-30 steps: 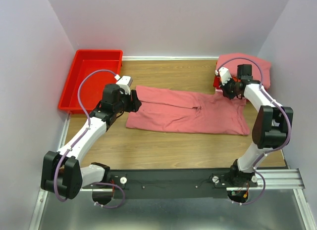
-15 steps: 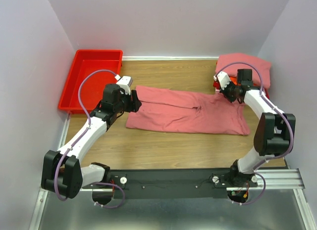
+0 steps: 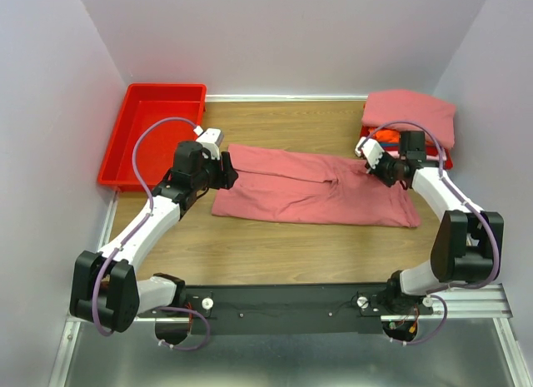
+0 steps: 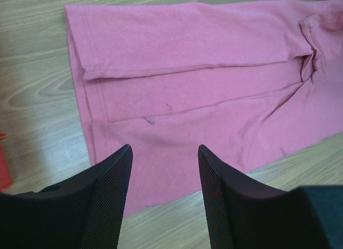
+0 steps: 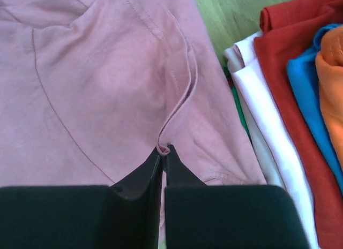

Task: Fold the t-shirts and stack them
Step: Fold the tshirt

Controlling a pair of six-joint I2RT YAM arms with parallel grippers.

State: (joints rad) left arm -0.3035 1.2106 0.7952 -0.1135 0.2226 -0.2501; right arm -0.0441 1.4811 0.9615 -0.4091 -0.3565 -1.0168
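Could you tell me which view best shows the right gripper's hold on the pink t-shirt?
The right wrist view: close up, the right gripper is shut on a ridge of the pink t-shirt. The top external view shows it at the shirt's right end, the pinch too small to judge. The left wrist view misses the pinch.

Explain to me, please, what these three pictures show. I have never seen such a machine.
These are two robot arms, bolted at the near edge of a wooden table. The wide picture comes from a camera above and behind them; the other two come from a camera on each wrist. A salmon-pink t-shirt lies on the table, partly folded. The left claw hangs open and empty over its left end. The right claw is shut, pinching a raised fold of that shirt. Beside it sits a pile of folded shirts, and a red bin stands in the far left corner.
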